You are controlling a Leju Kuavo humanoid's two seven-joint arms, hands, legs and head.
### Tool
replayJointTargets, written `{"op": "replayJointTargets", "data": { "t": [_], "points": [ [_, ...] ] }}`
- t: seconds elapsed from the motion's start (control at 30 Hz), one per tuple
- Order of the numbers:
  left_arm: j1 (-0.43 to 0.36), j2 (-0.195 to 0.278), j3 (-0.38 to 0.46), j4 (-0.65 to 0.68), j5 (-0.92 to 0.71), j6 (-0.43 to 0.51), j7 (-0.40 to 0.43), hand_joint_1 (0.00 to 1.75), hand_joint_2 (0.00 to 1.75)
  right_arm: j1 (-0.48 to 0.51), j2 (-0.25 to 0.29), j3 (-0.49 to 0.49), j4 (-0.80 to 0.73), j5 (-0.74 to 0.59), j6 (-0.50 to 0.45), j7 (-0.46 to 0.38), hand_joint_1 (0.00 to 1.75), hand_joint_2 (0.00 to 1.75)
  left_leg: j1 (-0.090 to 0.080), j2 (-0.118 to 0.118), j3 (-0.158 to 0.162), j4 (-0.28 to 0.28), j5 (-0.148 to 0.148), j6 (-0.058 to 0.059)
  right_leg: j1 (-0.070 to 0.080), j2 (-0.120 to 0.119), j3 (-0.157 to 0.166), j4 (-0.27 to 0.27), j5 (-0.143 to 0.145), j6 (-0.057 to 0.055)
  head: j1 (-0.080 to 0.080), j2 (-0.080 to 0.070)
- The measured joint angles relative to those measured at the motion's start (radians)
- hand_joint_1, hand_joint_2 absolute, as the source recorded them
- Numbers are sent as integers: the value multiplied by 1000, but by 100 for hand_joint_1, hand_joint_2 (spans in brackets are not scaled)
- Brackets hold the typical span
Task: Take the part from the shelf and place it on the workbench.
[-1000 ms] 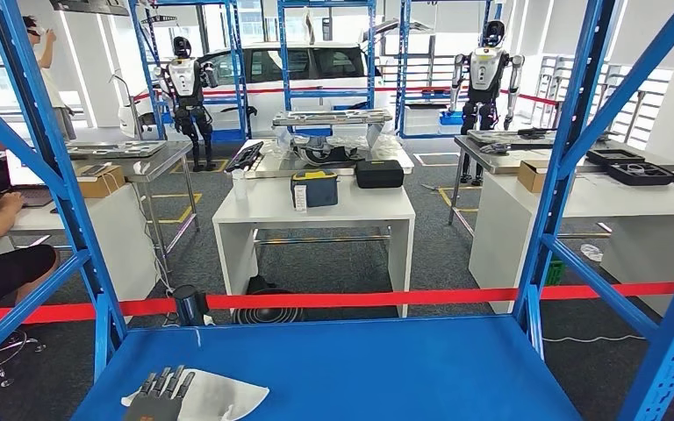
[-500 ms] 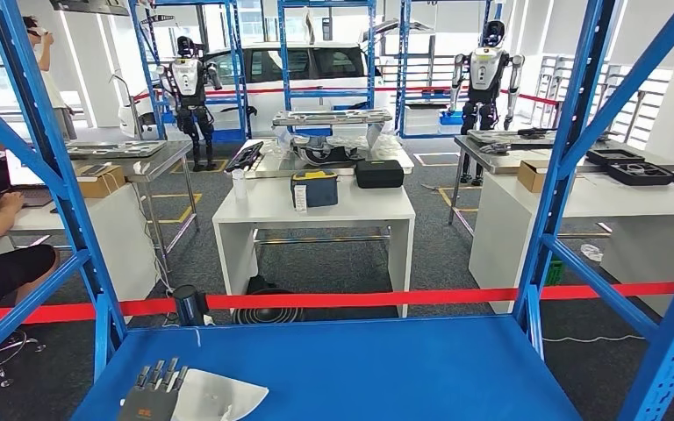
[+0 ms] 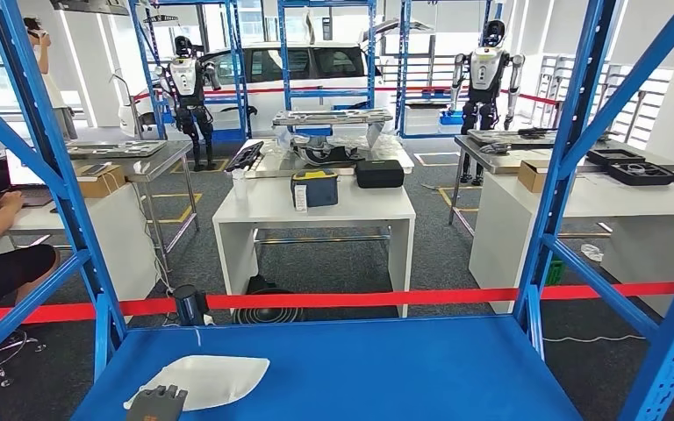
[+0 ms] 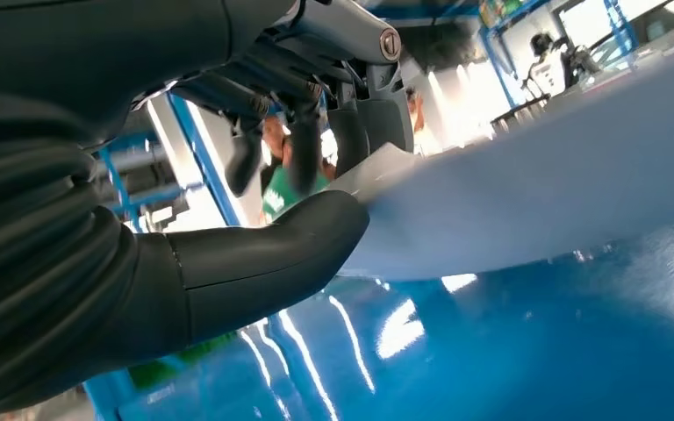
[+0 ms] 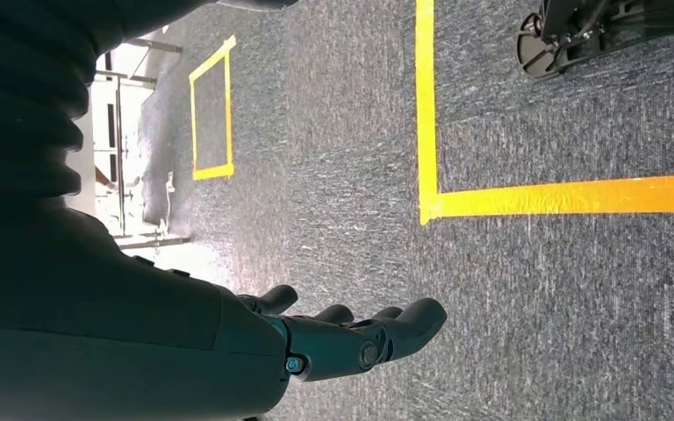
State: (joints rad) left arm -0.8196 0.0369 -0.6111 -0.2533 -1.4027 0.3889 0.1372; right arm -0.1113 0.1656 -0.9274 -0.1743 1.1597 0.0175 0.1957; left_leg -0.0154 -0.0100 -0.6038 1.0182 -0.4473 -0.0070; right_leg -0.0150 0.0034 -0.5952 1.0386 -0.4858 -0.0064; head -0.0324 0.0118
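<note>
While the white part [image 3: 200,381] tilts up off the blue shelf [image 3: 377,368], the left robot hand [image 3: 156,403] pinches its near edge, lift begun; right robot hand [image 5: 351,338] hangs loose, fingers apart, over grey carpet; a white desk [image 3: 316,208] waits beyond the red tape

Ahead of me a white table [image 3: 351,208] carries a blue-and-yellow case [image 3: 314,188] beside a black case [image 3: 379,174]; red tape [image 3: 360,299] runs before it.
</note>
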Motion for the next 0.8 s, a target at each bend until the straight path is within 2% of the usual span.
{"op": "replayJointTargets", "data": {
  "t": [0.8],
  "points": [
    [5, -3, 0, 0, -6, 19, -11, 175, 175, -7, 0, 0, 0, 2, 6, 0, 0, 175, 0, 0, 0, 0, 0, 0, 0, 0, 0, 0, 0, 0, 0, 0]
  ]
}}
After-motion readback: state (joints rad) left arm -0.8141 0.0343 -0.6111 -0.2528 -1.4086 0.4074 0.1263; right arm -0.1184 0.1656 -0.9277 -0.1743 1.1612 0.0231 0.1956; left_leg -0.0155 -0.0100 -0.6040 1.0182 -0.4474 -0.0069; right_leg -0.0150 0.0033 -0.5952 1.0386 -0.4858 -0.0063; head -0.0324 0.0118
